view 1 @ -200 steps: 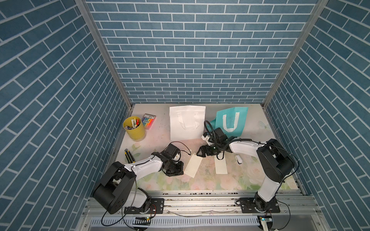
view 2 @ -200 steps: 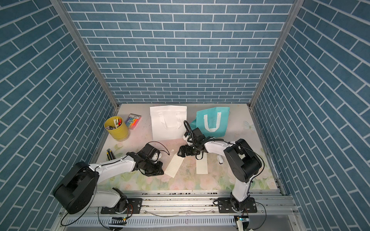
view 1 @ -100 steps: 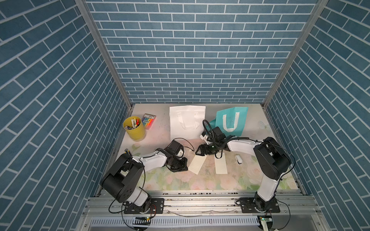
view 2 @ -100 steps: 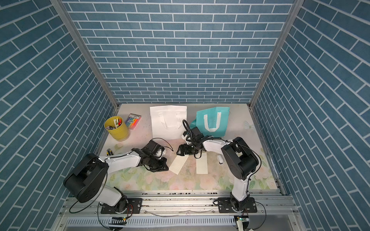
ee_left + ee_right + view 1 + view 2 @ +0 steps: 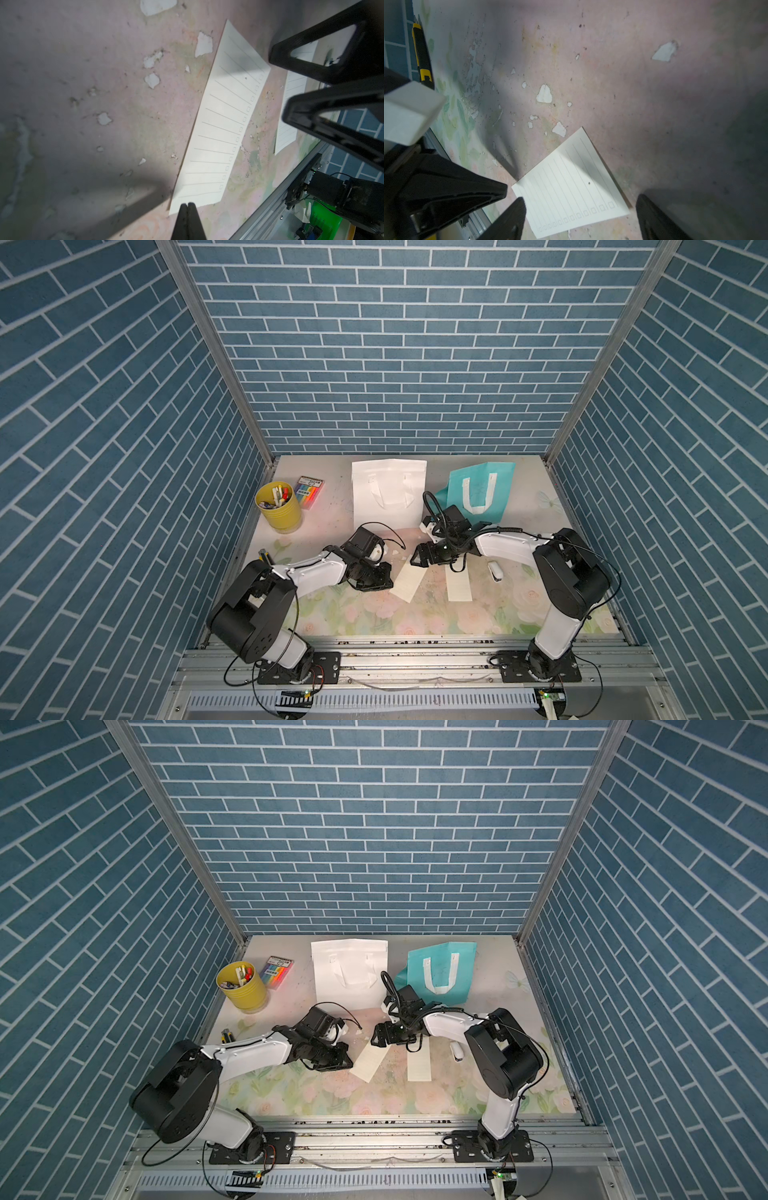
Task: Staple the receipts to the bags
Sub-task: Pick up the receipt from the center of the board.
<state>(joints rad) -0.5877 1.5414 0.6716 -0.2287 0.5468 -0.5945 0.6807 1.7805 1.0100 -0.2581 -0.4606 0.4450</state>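
In both top views two receipts lie on the floral mat: a tilted one and a straight one. My left gripper is shut, its tips at the near end of the tilted receipt, holding it. My right gripper stands open above that receipt's far end, one finger on either side. The white bag and the teal bag stand upright at the back. A small white stapler lies right of the straight receipt.
A yellow pen cup and a pack of markers stand at the back left. A yellow-and-black knife lies by the left wall. The mat has worn, flaking patches.
My left gripper has moved right with the tilted receipt, which has shifted slightly to the right. My right gripper has stayed over the receipt's far end and remains open.
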